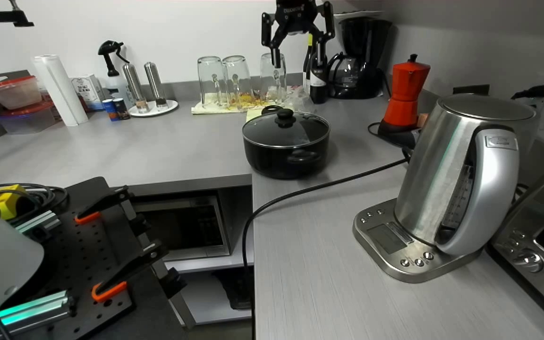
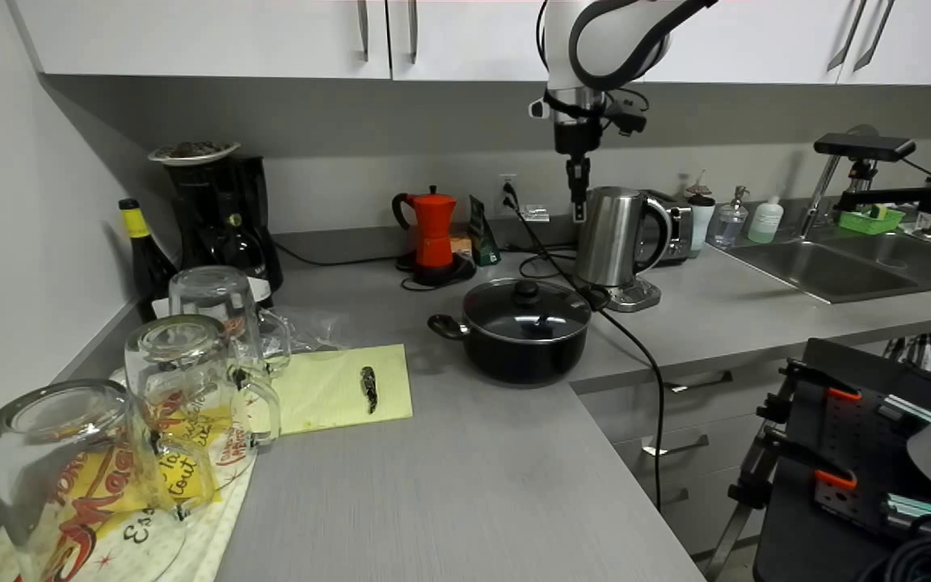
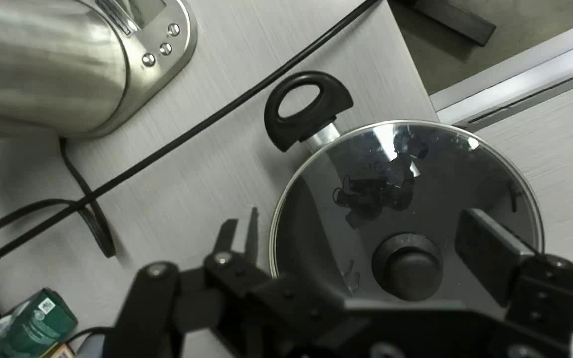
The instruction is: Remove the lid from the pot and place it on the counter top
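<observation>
The black pot [image 1: 272, 158] stands on the grey counter top [image 1: 300, 264] near its inner corner; the pot also shows in an exterior view [image 2: 522, 360]. The glass lid [image 1: 274, 130] with a metal rim and black knob lies flat on the pot, also seen in the exterior view [image 2: 506, 315] and in the wrist view [image 3: 326, 199]. My gripper [image 1: 298, 55] is open and empty, high above the lid and apart from it, pointing down; it shows edge-on in an exterior view [image 2: 579, 212]. In the wrist view the knob [image 3: 413, 271] appears between the spread fingers [image 3: 363, 233].
A steel kettle [image 1: 423, 179] on its base stands near the pot. A black cable [image 2: 627, 331] runs close past the pot and over the counter edge. A red moka pot [image 2: 433, 230], a coffee maker [image 1: 361, 56] and glass mugs [image 2: 183, 356] stand around.
</observation>
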